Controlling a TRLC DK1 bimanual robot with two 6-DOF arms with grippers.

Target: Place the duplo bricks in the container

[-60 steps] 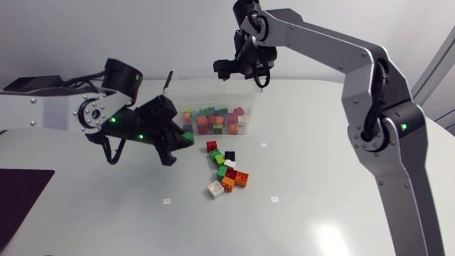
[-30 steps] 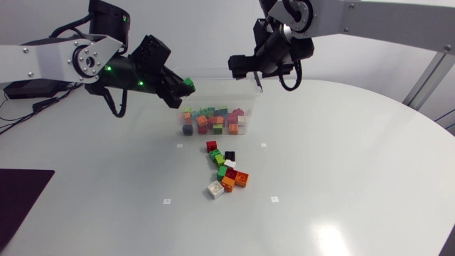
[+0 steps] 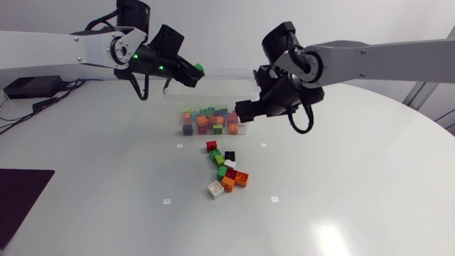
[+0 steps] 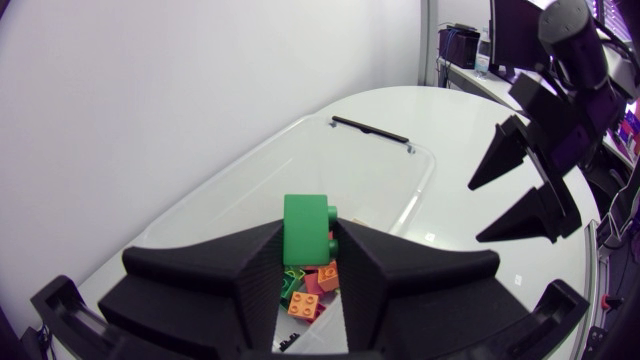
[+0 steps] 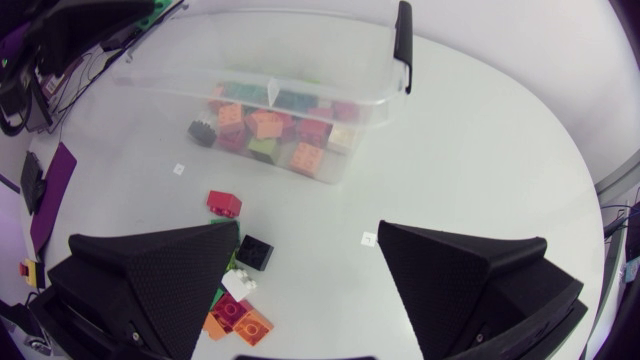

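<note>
Nearest: a loose pile of small multicoloured duplo bricks [image 3: 226, 172] on the white round table [image 3: 341, 199], just short of the clear plastic container [image 3: 220, 89], which already holds many bricks.

Right gripper [image 3: 245, 109]: jaws spread wide, nothing held. It hangs by the container's near wall and is the arm nearer the pile.

Left gripper [image 4: 310, 255]: clamped on one green duplo brick [image 4: 306, 228], long axis upright. The open container lies directly beneath and ahead, so a release should drop the brick inside.
</note>
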